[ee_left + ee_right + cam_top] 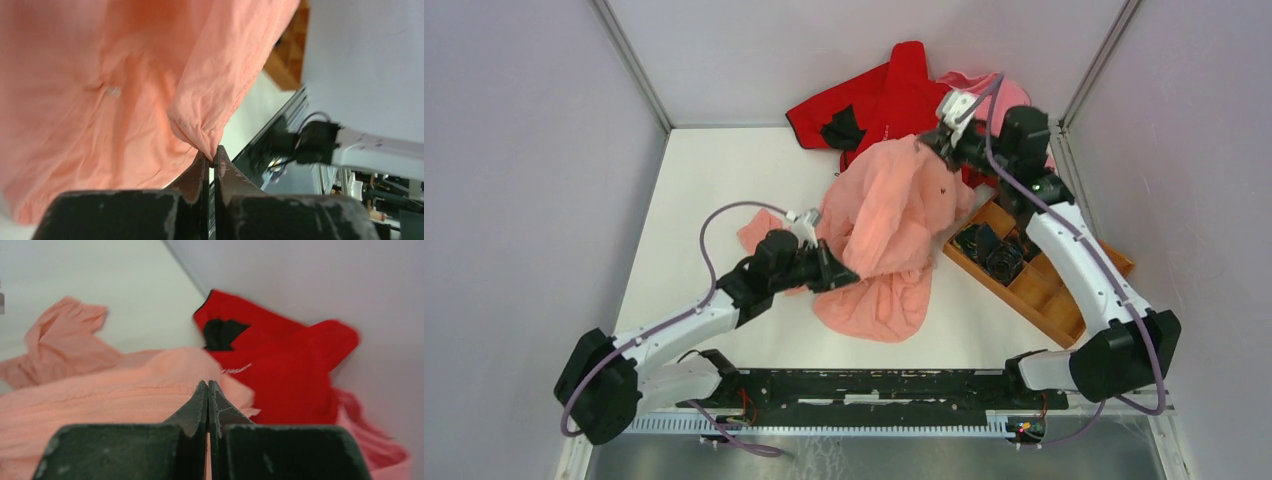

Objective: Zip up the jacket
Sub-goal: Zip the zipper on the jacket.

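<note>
Top external view: the surface (pixel 714 200) is covered at its middle by the jacket (pixel 889 215), which is held bunched and lifted, not laid flat. One fold is pinched by the left claw (pixel 849 278) and another by the right claw (pixel 929 145), both clenched. No zipper is seen; zipping is judged not yet begun.

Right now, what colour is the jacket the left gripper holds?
The jacket is plain salmon pink; top view shows it best.
</note>
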{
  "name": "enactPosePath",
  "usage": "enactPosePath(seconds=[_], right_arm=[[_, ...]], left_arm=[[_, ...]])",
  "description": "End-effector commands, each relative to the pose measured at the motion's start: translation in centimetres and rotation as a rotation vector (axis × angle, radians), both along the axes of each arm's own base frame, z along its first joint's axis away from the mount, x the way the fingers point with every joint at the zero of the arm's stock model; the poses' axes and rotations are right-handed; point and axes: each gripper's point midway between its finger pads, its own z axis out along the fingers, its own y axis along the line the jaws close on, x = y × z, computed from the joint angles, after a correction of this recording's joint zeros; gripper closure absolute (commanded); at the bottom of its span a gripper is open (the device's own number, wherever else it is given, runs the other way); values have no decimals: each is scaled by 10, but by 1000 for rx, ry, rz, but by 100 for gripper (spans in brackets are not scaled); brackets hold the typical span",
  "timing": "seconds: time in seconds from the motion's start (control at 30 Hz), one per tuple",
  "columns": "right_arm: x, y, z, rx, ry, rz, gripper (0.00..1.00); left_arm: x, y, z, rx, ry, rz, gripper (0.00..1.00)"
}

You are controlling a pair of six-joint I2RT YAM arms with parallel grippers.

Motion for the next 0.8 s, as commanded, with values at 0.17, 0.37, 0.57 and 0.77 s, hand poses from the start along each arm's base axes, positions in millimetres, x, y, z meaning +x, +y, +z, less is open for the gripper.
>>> enactPosePath(seconds=[0.17,0.37,0.57,0.77], right_arm=[[-41,3,-153,-68,268,48,100],[-42,-10,-173,-77,279,-9,100],[-70,6,-183,-28,322,128,100],[-107,27,-187,12,332,319,100]], left_arm=[[-76,50,-82,71,324,39,98],[-80,73,-93,215,339,84,98],[-80,82,-73,241,292,93,72],[-66,81,-1,173,47,65,49]])
